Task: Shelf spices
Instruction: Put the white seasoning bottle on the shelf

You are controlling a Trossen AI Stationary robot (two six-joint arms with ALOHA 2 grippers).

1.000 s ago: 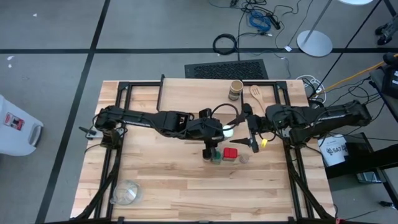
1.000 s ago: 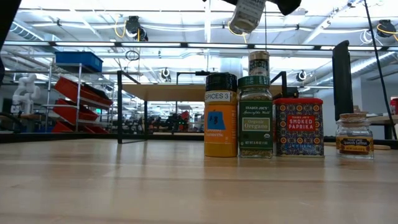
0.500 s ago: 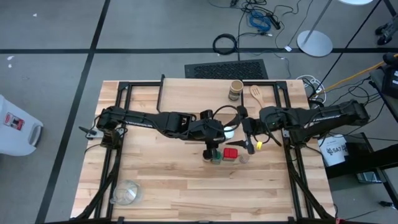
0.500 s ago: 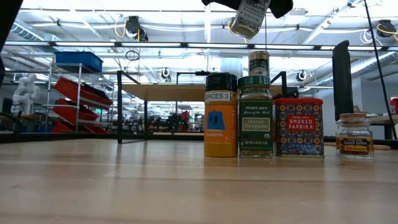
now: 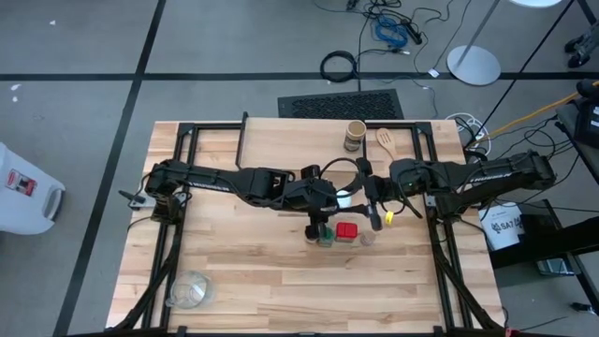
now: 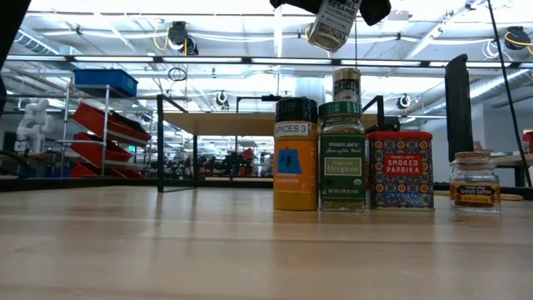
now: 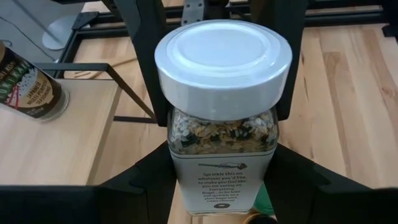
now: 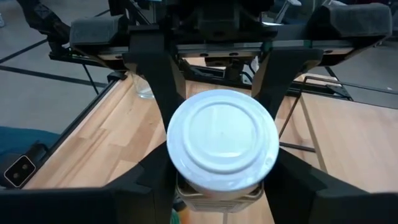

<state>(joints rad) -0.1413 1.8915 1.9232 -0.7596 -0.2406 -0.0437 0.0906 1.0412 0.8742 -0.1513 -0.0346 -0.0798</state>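
The white-lidded jar (image 7: 222, 112) is held in the air between both grippers, above the row of spices on the table; the left gripper (image 7: 214, 168) has its fingers clamped on the jar's sides, and the right gripper (image 8: 221, 174) has its fingers closed around the same jar (image 8: 222, 146) from the opposite side; its label carries small print too fine to read. Below the fingers stand a black-lidded jar (image 6: 296, 154) marked "SPICES", a green-lidded jar (image 6: 342, 157) reading "Organic Oregano", a red tin (image 6: 400, 170) reading "SMOKED PAPRIKA", and a small cork-topped jar (image 6: 475, 181); beyond the fingers a tan-lidded jar (image 5: 355, 135) stands on the shelf (image 5: 281, 134), beside a wooden spoon (image 5: 385, 141); both arms reach inward, meeting mid-table.
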